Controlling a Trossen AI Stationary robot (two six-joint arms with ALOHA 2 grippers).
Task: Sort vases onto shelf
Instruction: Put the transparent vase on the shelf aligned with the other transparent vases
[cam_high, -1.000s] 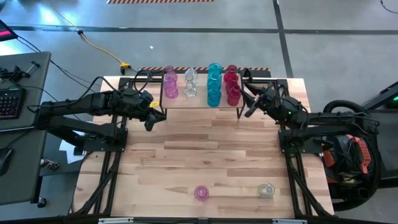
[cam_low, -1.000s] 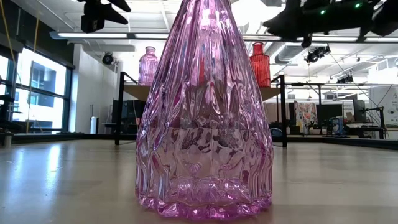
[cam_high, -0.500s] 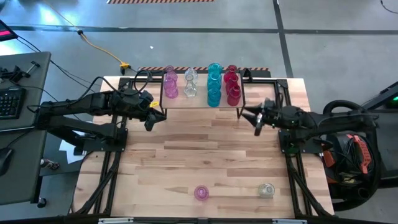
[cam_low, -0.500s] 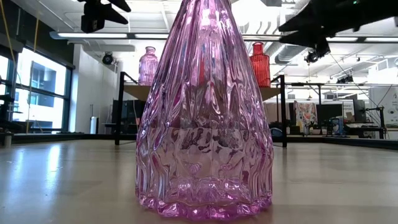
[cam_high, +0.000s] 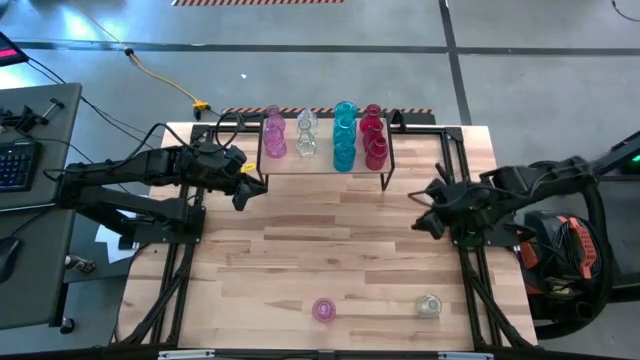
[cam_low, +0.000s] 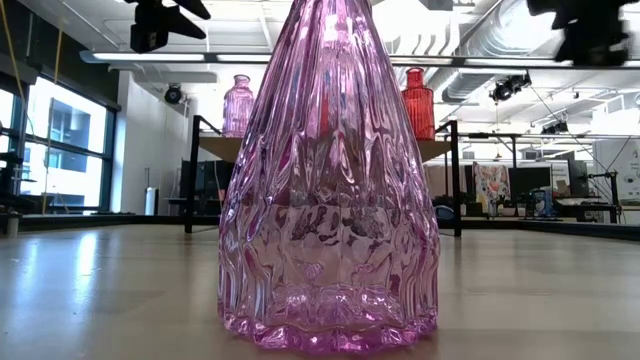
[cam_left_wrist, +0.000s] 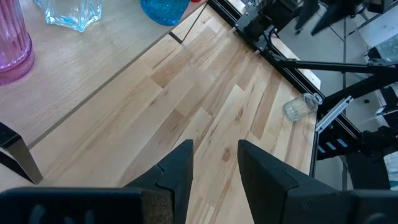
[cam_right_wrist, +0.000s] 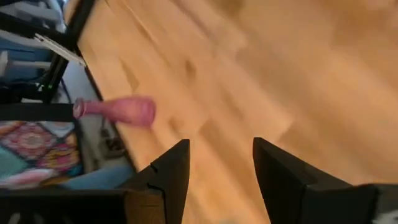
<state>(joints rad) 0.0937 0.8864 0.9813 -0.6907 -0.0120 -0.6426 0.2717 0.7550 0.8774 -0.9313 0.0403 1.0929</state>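
Note:
The shelf (cam_high: 322, 165) stands at the table's far middle and carries pink (cam_high: 274, 138), clear (cam_high: 306, 135), teal (cam_high: 344, 135) and red (cam_high: 373, 135) vases on their bases. A pink vase (cam_high: 323, 310) stands near the table's near edge and fills the low view (cam_low: 328, 180). A clear vase (cam_high: 428, 306) rests to its right. My left gripper (cam_high: 243, 190) (cam_left_wrist: 214, 168) hovers open by the shelf's left leg. My right gripper (cam_high: 425, 210) (cam_right_wrist: 221, 168) is open above the right part of the table, with the pink vase (cam_right_wrist: 118, 111) ahead of it.
Black frame rails (cam_high: 455, 160) run along the table's right and far sides. The shelf's thin black legs (cam_low: 191, 175) stand on the far part of the tabletop. Bare wood (cam_high: 330, 250) lies between the shelf and the two near vases.
My right gripper has drawn away from the shelf's right end, moving toward the table's near and right edges and turning as it goes. My left arm and all the vases have kept still.

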